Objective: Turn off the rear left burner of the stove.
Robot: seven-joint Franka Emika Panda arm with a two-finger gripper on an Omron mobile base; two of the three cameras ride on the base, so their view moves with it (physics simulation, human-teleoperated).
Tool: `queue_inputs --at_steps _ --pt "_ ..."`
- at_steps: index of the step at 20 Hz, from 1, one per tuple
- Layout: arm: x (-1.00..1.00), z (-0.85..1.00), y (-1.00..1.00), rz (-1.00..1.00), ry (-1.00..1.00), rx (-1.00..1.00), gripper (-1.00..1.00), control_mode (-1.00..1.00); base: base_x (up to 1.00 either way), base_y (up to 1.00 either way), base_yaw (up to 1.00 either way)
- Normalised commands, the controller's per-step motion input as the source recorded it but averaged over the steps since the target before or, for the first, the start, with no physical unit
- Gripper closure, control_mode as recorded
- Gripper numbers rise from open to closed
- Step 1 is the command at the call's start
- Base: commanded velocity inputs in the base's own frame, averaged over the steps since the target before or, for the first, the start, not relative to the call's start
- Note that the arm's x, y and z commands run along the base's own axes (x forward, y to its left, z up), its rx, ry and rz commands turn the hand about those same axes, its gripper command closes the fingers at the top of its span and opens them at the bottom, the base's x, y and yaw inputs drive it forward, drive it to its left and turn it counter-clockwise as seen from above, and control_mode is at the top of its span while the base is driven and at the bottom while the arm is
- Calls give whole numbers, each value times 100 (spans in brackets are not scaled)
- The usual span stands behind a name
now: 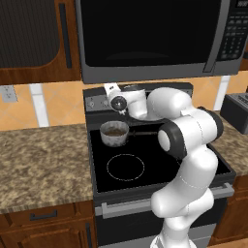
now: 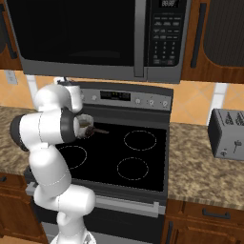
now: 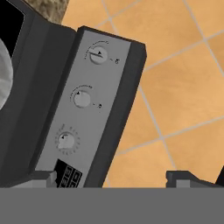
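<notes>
The stove (image 1: 160, 167) stands between two speckled stone counters (image 1: 38, 160), its black glass top running from the steel oven handle (image 1: 131, 207) at the near edge back to the grey back panel (image 2: 125, 97). On the near left of the glass lies a pale ring-outlined burner (image 1: 125, 167). Behind it sits a small steel saucepan (image 1: 115, 133) with something brown inside, its dark handle pointing right; it covers the rear left burner, so that zone itself cannot be seen. The white arm bends over the stove, and its gripper (image 3: 111, 179) hangs near the left end of the back panel with its jaws spread wide, holding nothing. In the hand view the panel's long axis runs diagonally, carrying three round knobs (image 3: 82, 99) in a row; which way each pointer faces is too small to tell. Orange wall tiles (image 3: 183, 87) lie beyond. A dark microwave (image 1: 155, 34) hangs above, and a toaster (image 2: 228, 133) stands on the right counter.
</notes>
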Motion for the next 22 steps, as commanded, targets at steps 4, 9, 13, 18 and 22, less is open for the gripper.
queue_inputs --at_steps 4,9,13,18,22 --pt "0 -22 0 0 -15 0 -100 -100 0 0 0" --pt "-4 -23 0 0 -11 1 -100 -100 0 0 0" --pt "-3 -2 0 0 -2 2 -100 -100 0 0 0" --pt "0 0 0 0 0 1 -100 -100 0 0 0" --pt "0 0 2 0 0 1 -100 -100 0 0 0"
